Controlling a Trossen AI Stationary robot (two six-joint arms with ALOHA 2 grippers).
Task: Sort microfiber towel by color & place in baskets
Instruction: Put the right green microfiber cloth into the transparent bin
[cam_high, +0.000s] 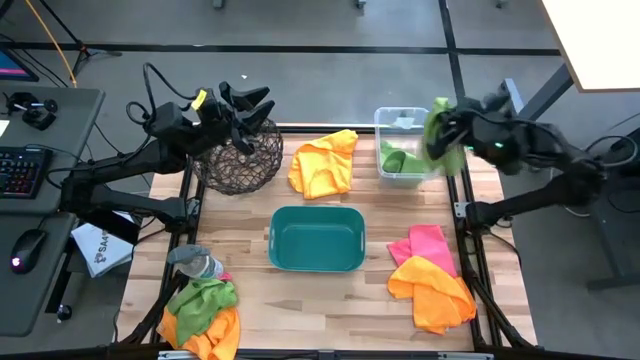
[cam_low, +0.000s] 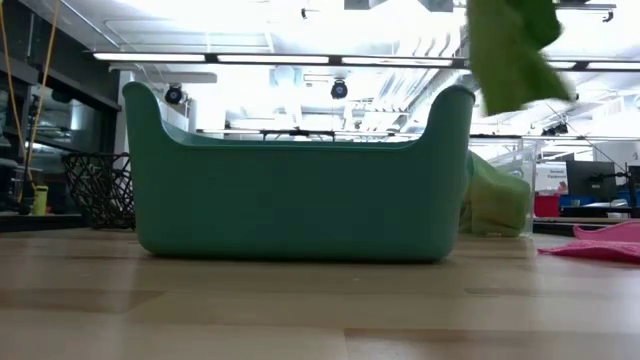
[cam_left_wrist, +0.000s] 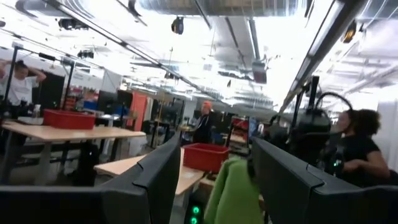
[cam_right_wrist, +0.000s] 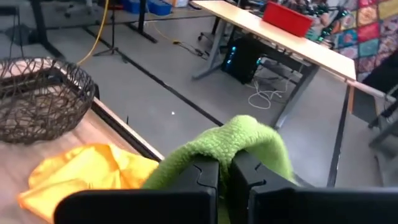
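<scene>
My right gripper (cam_high: 440, 128) is shut on a lime green towel (cam_high: 443, 148) at the right rim of the clear bin (cam_high: 382, 118), which holds another green towel (cam_high: 398, 158). In the low view this held towel (cam_low: 508, 50) hangs high above the bin (cam_low: 520, 160). My left gripper (cam_high: 250, 105) is open over the round wire basket (cam_high: 238, 160), touching nothing. The teal tub (cam_high: 317, 260) stands mid-table. An orange towel (cam_high: 325, 162) lies spread beside the wire basket. Pink (cam_high: 428, 243) and orange (cam_high: 432, 290) towels lie near right; a green and orange heap (cam_high: 203, 312) lies near left. My right gripper (cam_right_wrist: 225, 165) pinches a bunched fold of the lime green towel (cam_right_wrist: 249, 142) between its two fingers, coming roughly level from the table's right side. The cloth humps over the fingertips. The rest (cam_low: 505, 75) hangs slack below, lifted clear of table and bin.
A clear plastic bottle (cam_high: 196, 263) lies by the near-left heap. A white printed packet (cam_high: 100, 247) sits off the table's left edge. Bare wood shows in front of the teal tub. People (cam_left_wrist: 351, 146) and red bins show in the room beyond.
</scene>
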